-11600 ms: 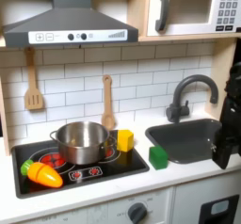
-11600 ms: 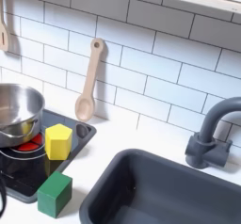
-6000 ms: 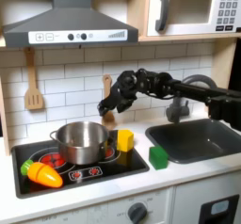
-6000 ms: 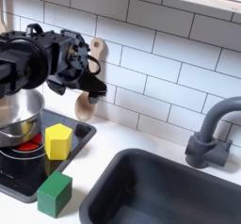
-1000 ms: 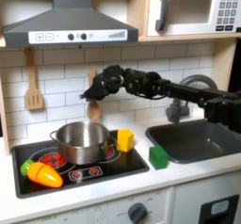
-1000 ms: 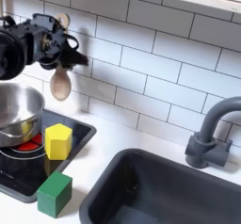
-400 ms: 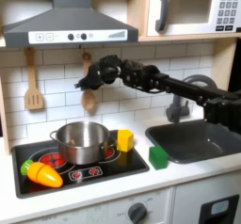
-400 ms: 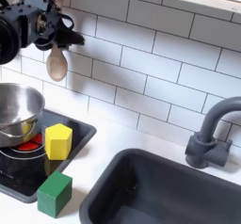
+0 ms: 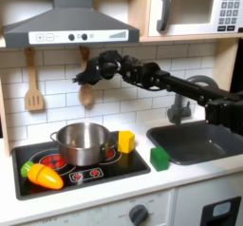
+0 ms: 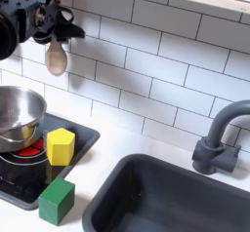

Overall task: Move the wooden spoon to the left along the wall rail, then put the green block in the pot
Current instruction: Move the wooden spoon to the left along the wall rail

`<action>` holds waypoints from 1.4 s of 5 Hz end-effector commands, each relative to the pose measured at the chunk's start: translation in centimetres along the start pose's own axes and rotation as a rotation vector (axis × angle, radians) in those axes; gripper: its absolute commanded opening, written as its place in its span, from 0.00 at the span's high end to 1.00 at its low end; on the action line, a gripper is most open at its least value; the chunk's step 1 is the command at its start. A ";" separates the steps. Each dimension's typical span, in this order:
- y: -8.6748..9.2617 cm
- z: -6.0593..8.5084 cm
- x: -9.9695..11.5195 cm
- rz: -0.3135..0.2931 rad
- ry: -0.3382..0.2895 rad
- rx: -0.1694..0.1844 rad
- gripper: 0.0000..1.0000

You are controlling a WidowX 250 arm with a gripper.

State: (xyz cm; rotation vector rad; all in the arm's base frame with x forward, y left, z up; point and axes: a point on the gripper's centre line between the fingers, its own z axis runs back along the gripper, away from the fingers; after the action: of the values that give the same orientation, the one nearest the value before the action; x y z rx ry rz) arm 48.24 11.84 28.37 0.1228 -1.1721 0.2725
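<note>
My gripper (image 9: 88, 75) is up against the tiled wall, shut on the handle of the wooden spoon (image 9: 85, 95), whose oval bowl hangs below the fingers. In the second exterior view the gripper (image 10: 46, 19) sits at the top left, with the spoon (image 10: 57, 56) dangling under it. The steel pot (image 9: 83, 142) stands on the stove below and slightly to the first exterior view's left of the spoon. The pot (image 10: 17, 114) is cut off at the second exterior view's left edge. The green block (image 9: 159, 158) rests on the counter between stove and sink.
A yellow block (image 9: 125, 141) sits on the stove beside the pot. A wooden spatula (image 9: 33, 87) hangs on the wall further left. A toy carrot (image 9: 43, 176) lies at the stove's front left. A dark sink (image 9: 204, 140) and faucet (image 9: 185, 97) are on the right.
My gripper has carried the wooden spoon leftward and slightly upward along the wall. The pot and both blocks have not moved.
</note>
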 end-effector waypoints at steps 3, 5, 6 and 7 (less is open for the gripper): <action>0.9 -1.2 1.3 0.014 -0.027 0.031 1.00; 0.7 -1.5 1.1 0.011 -0.021 0.028 1.00; 0.7 -1.6 1.1 0.012 -0.018 0.028 1.00; 0.8 -1.4 1.3 0.009 -0.025 0.026 1.00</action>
State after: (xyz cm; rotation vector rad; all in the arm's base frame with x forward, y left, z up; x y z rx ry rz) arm 49.81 13.08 28.76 0.1530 -1.1851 0.2885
